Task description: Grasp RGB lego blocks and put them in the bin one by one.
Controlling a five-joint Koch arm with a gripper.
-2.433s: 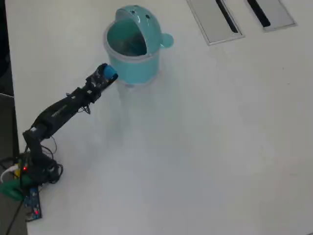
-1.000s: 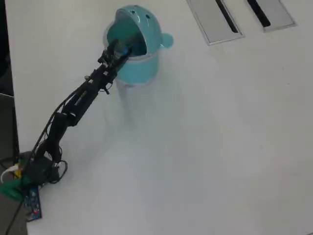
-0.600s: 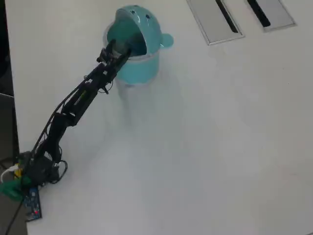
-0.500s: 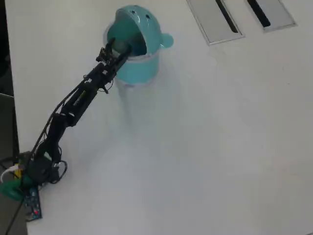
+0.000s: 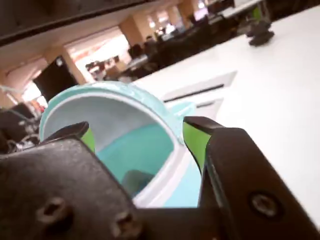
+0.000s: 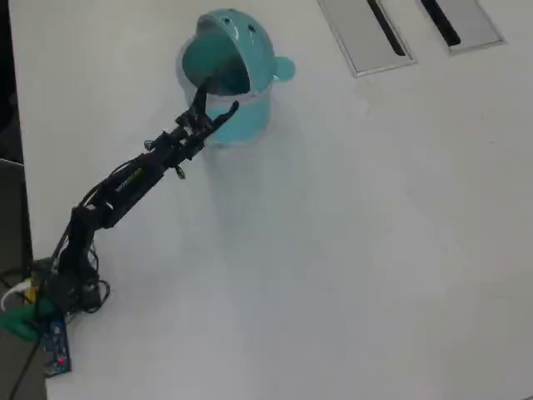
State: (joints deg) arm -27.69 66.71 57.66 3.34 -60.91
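Note:
The bin (image 6: 246, 123) is a light teal bucket at the top of the overhead view, with its domed lid (image 6: 243, 33) tipped back. My gripper (image 6: 218, 94) hovers at the bin's near rim, open and holding nothing. In the wrist view the green-padded fingers (image 5: 193, 140) stand wide apart around the bin's mouth, and the white rim (image 5: 167, 167) lies just below my gripper (image 5: 140, 127). A dim dark shape (image 5: 136, 181) lies on the bin's floor; I cannot tell what it is. No lego block shows on the table.
Two flat grey panels with dark slots (image 6: 365, 35) (image 6: 463, 20) lie at the top right of the white table. The arm's base with cables and a small board (image 6: 52, 293) sits at the lower left, by the table's dark left edge.
Earlier the gripper carried a blue block beside the bin, then reached over the bin's mouth. The block is gone from the jaws, which have spread and drawn back to the near rim.

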